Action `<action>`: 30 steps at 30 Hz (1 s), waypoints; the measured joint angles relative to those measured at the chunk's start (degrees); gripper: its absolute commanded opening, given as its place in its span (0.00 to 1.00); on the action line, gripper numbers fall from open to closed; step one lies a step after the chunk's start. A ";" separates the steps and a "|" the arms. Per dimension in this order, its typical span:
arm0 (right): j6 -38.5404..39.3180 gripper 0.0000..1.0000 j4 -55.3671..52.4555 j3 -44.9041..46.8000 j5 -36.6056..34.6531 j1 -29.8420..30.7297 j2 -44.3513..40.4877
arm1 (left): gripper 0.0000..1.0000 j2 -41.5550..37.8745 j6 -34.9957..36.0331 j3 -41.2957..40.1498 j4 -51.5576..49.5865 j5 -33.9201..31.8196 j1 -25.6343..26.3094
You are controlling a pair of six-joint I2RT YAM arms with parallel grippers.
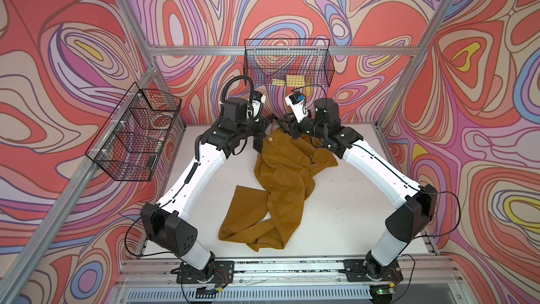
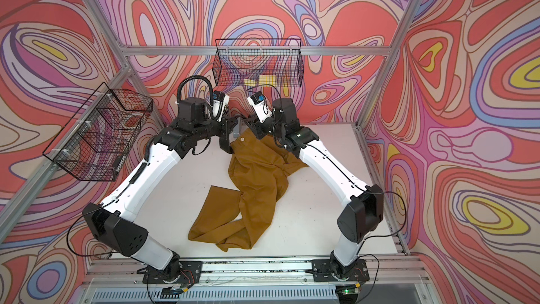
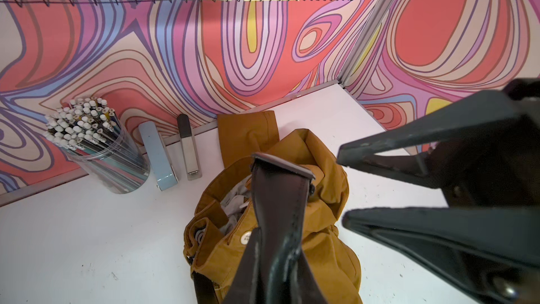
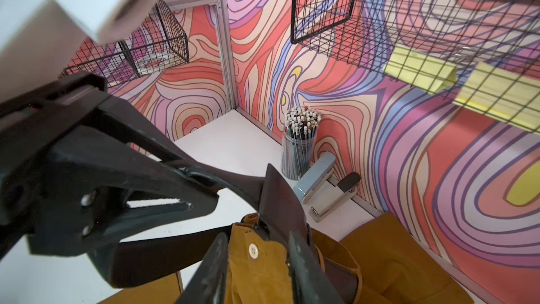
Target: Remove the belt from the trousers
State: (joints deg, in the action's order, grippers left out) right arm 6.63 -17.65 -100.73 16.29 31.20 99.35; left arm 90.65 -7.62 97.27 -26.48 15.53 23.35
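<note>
Top views both show a white worktop (image 1: 350, 206) boxed in by swirl-printed walls (image 1: 87, 39), with mustard trousers (image 1: 280, 176) crumpled at its middle. Left of the trousers' waist, the left gripper (image 4: 211, 195) reaches in high, jaws pinched shut on the black belt (image 3: 280, 197) (its free end sticks up past them). Right of the waist, the right gripper (image 3: 342, 187) hovers, jaws parted, holding nothing.

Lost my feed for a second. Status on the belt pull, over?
Left gripper shut on belt end, lifted. Right gripper open at trousers waist. Beige stapler, pencil cup close by at wall.
</note>
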 measured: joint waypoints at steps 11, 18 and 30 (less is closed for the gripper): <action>5.27 0.29 -2.60 -5.44 -0.39 0.00 4.26 | 0.00 1.53 -1.84 2.01 -1.20 1.36 -0.07; 6.29 0.21 -3.80 -7.34 -0.44 -0.07 6.67 | 0.00 1.73 -2.23 2.16 -1.27 1.40 -0.09; 7.48 0.02 -4.07 -7.72 -0.72 -0.09 6.69 | 0.00 1.75 -3.06 2.16 -1.62 1.92 -0.09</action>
State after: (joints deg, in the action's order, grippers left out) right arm 14.11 -21.71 -108.44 15.57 31.11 106.04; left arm 92.40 -10.68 99.44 -28.10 17.45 23.27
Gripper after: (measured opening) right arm 0.173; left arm 0.147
